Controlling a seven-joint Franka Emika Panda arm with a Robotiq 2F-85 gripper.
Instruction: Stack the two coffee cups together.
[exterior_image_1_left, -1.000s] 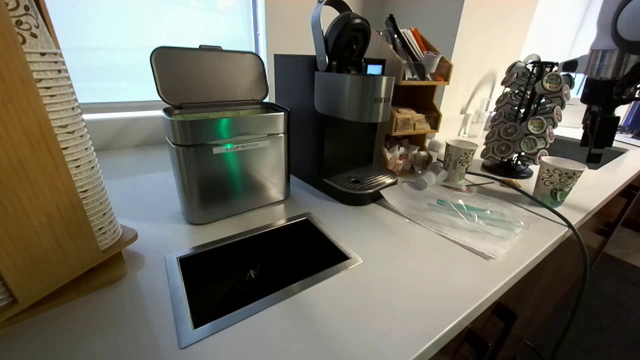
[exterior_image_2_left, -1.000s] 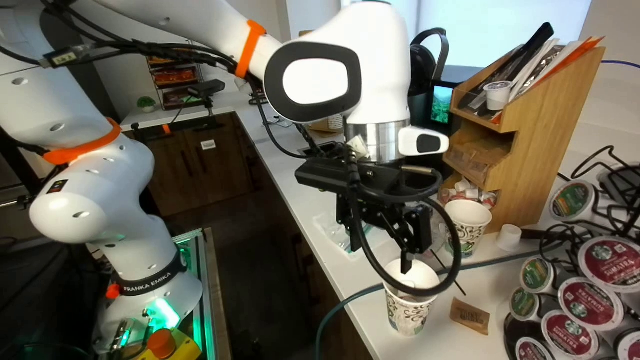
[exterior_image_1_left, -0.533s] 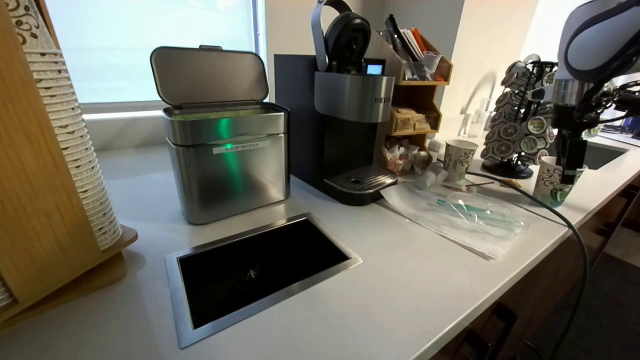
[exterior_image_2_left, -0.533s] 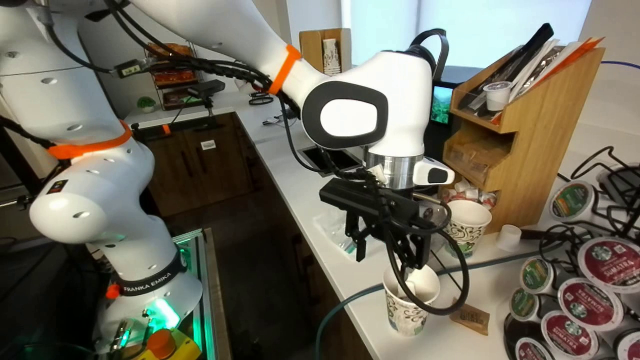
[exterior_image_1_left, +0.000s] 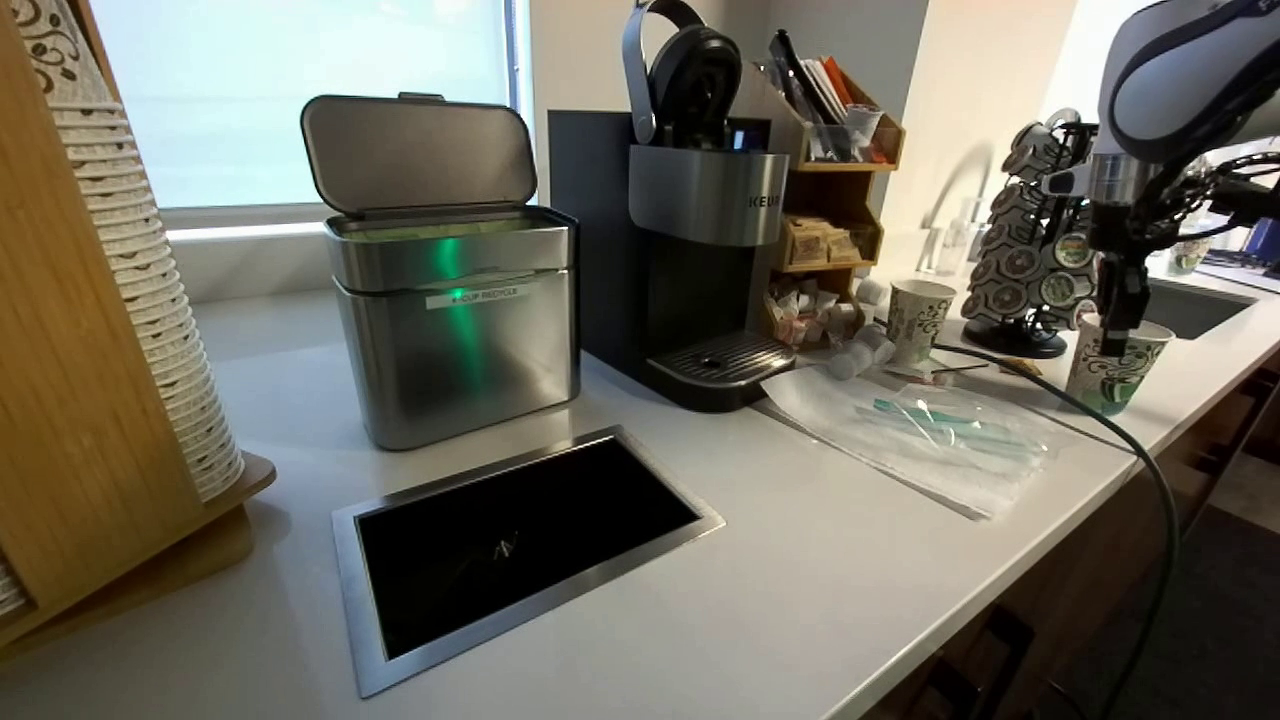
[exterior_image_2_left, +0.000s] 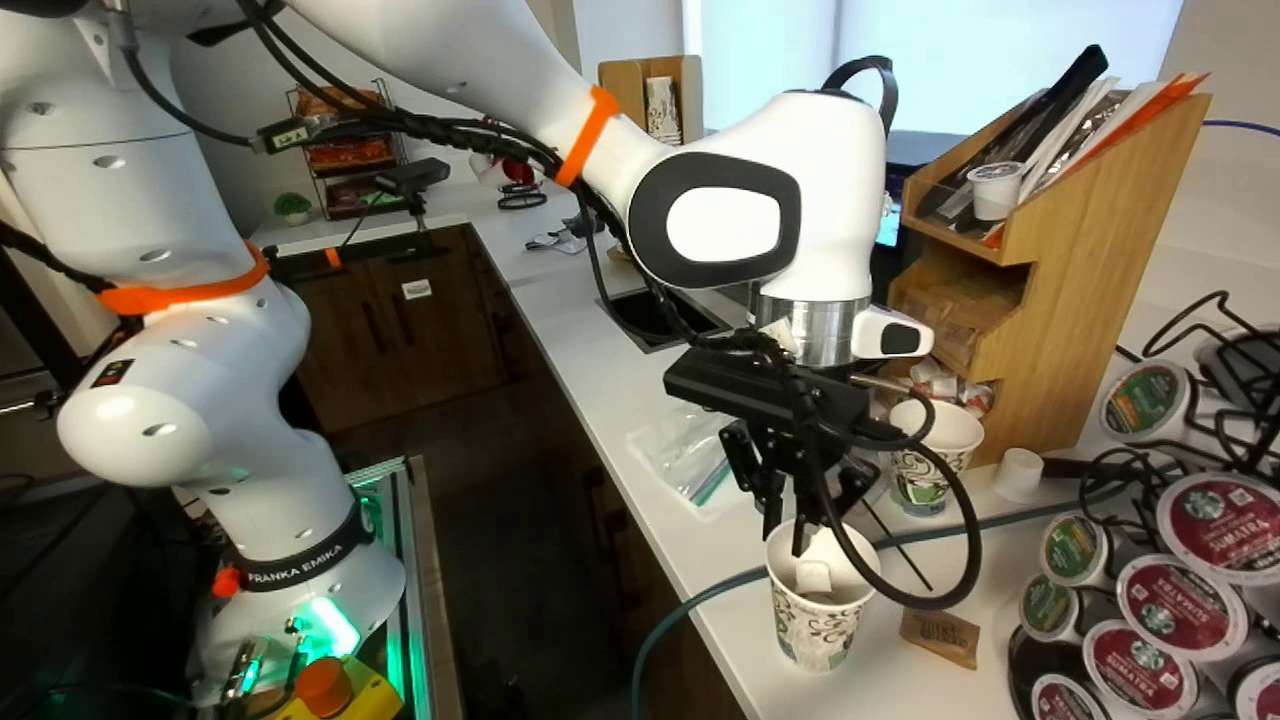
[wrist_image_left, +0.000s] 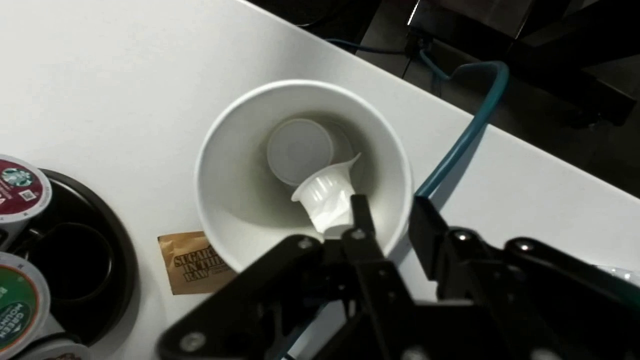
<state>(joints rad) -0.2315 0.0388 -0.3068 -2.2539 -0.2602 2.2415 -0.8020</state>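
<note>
Two off-white printed paper cups stand upright and apart on the counter. The nearer cup (exterior_image_2_left: 815, 632) is by the counter edge; small white containers (wrist_image_left: 300, 150) lie inside it. The farther cup (exterior_image_2_left: 925, 478) is beside the wooden organizer, partly behind the arm's cable in that exterior view. Both cups also show in the other exterior picture, the nearer cup (exterior_image_1_left: 1120, 372) behind my fingertips. My gripper (wrist_image_left: 390, 202) is at the nearer cup's rim, partly open. In the wrist view one finger overlaps the cup's mouth and the other lies outside the rim. Contact with the rim cannot be made out.
A teal cable (wrist_image_left: 460, 142) crosses the counter and hangs over its edge beside the nearer cup. A brown sugar packet (exterior_image_2_left: 940, 637) and a coffee-pod rack (exterior_image_1_left: 1030, 235) are close by. The wooden organizer (exterior_image_2_left: 1100, 300), coffee maker (exterior_image_1_left: 705, 200) and plastic bag (exterior_image_1_left: 950, 430) stand or lie farther along.
My gripper has come down to the nearer cup and shifted slightly toward the coffee maker. Its jaws have narrowed considerably. Both cups stay where they were.
</note>
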